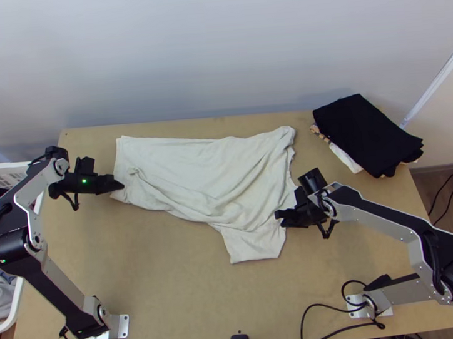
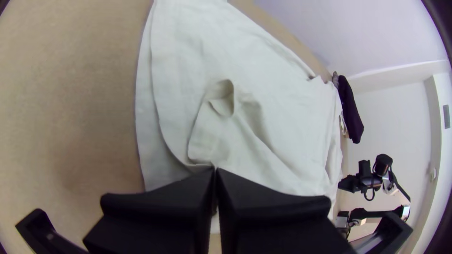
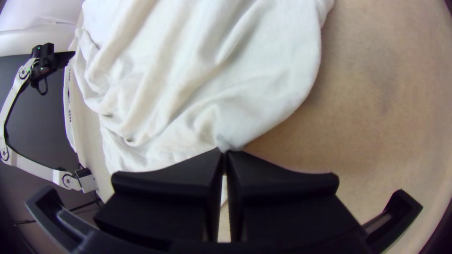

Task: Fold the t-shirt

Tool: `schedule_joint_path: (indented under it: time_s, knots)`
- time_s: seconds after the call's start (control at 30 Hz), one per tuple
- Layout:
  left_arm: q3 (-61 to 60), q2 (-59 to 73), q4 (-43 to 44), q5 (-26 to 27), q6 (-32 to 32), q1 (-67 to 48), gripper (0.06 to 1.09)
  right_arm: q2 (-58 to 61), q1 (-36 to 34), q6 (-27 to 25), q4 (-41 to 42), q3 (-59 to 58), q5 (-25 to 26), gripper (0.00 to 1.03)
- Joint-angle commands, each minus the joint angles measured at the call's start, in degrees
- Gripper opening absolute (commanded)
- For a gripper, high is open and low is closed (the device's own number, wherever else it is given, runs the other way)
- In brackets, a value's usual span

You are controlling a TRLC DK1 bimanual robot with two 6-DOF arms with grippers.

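rumpled t-shirt (image 1: 195, 172) between left gripper (image 1: 118, 183) and right gripper (image 1: 280, 218), both pinching its edges

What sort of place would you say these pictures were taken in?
Probably a robot workspace for laundry folding: two robot arms mounted on a wooden table, a basket of clothes, and a dark folded stack beside the spread, wrinkled shirt.

One off-white cloth t-shirt (image 1: 182, 166); one light wooden table (image 1: 174, 299); one white plastic basket (image 1: 3, 167), nine o'clock; one folded black-topped cloth stack (image 1: 368, 133), two o'clock; two silver-grey, black-jointed arms (image 1: 44, 184); two flat-fingered black ends: left gripper (image 1: 119, 183), right gripper (image 1: 279, 218).
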Motion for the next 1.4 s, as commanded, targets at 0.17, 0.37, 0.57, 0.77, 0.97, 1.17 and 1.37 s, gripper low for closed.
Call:
schedule_joint_path:
  time_s: [0.17, 0.37, 0.57, 0.77, 0.97, 1.17, 1.37]
  knots:
    - [-0.1, -8.9, 4.9, 0.6, -11.0, 3.1, 0.1, -2.7, -5.2, -0.3, -2.8, 2.4, 3.9, 0.03]
    - [-3.2, -20.4, 14.1, -6.3, -19.2, 1.8, 0.1, -7.1, -9.8, -1.8, -8.7, 14.5, 6.1, 0.03]
    - [-1.7, -29.2, 19.6, -13.4, -25.9, 0.3, 0.1, -8.6, -12.2, -4.4, -13.9, 29.6, 6.3, 0.03]
    - [4.0, -35.4, 22.3, -19.3, -31.0, -0.5, 0.1, -7.0, -13.1, -5.2, -16.4, 46.2, 6.6, 0.03]
    - [10.3, -37.8, 26.1, -26.3, -33.3, -1.0, 0.1, -2.2, -13.9, -12.0, -17.6, 63.1, 9.5, 0.03]
    - [16.2, -38.9, 30.1, -33.5, -33.2, -3.1, 0.1, 4.4, -14.6, -21.9, -16.3, 79.2, 15.1, 0.03]
    - [17.8, -37.9, 34.7, -37.6, -33.1, -5.8, 0.1, 8.8, -15.1, -22.7, -5.8, 86.2, 18.7, 0.03]
